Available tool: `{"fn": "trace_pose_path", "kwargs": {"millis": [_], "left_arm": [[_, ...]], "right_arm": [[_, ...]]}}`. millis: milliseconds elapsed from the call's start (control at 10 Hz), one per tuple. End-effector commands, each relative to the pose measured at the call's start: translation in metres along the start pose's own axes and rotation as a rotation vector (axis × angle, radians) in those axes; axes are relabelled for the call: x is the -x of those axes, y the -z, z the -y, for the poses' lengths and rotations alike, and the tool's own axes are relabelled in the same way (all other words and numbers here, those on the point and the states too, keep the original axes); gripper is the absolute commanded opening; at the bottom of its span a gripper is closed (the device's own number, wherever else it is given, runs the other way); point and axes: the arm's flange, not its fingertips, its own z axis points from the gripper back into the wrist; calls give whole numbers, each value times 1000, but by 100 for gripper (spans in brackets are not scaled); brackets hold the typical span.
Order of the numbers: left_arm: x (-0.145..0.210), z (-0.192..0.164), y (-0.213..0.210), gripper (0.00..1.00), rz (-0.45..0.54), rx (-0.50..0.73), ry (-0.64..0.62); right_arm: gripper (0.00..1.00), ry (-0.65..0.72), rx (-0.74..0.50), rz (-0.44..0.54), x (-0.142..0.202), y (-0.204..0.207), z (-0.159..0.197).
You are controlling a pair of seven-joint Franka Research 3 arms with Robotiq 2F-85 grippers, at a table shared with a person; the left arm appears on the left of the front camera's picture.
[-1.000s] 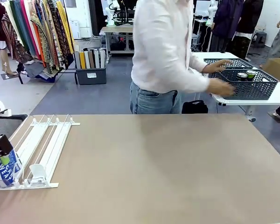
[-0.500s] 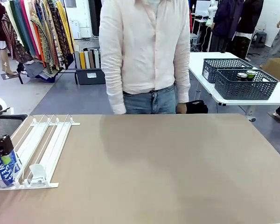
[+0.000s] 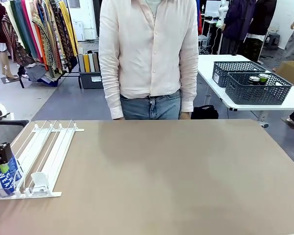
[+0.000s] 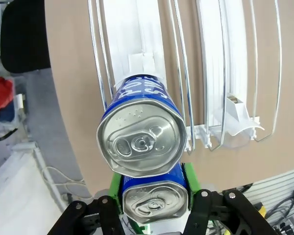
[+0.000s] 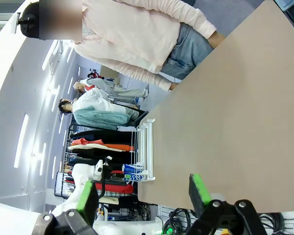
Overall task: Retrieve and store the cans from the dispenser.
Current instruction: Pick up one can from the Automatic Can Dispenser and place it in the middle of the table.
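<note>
The white dispenser lies at the table's left end. At the near end of its leftmost lane stands a blue can with white lettering, and my left gripper reaches down onto it. In the left wrist view the green pads press both sides of the nearer blue can; the left gripper is shut on it. A second blue can sits right behind it in the same lane of the dispenser. My right gripper hangs open and empty above the bare table, far from the dispenser.
A person in a pale shirt stands at the table's far edge, arms down. Two dark lattice baskets, one holding cans, rest on a white side table at the back right. A white pusher block sits in a neighbouring lane.
My left gripper has closed on the nearer blue can. The person has turned away from the baskets and now faces the table.
</note>
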Motion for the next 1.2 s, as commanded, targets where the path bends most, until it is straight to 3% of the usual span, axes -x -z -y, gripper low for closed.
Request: {"fn": "trace_pose_path", "kwargs": {"millis": [0,200,400,700,1100], "left_arm": [[59,6,38,0,16,-3,-4],[63,3,18,0,38,5,-16],[66,4,-41,0,39,14,-26],[72,18,-121,0,149,111,62],[96,12,-159,0,204,142,48]], "right_arm": [[100,-24,-30,14,-3,0,-3],[100,-24,-30,14,-3,0,-3],[100,-24,-30,14,-3,0,-3],[100,-24,-30,14,-3,0,-3],[100,-24,-30,14,-3,0,-3]]}}
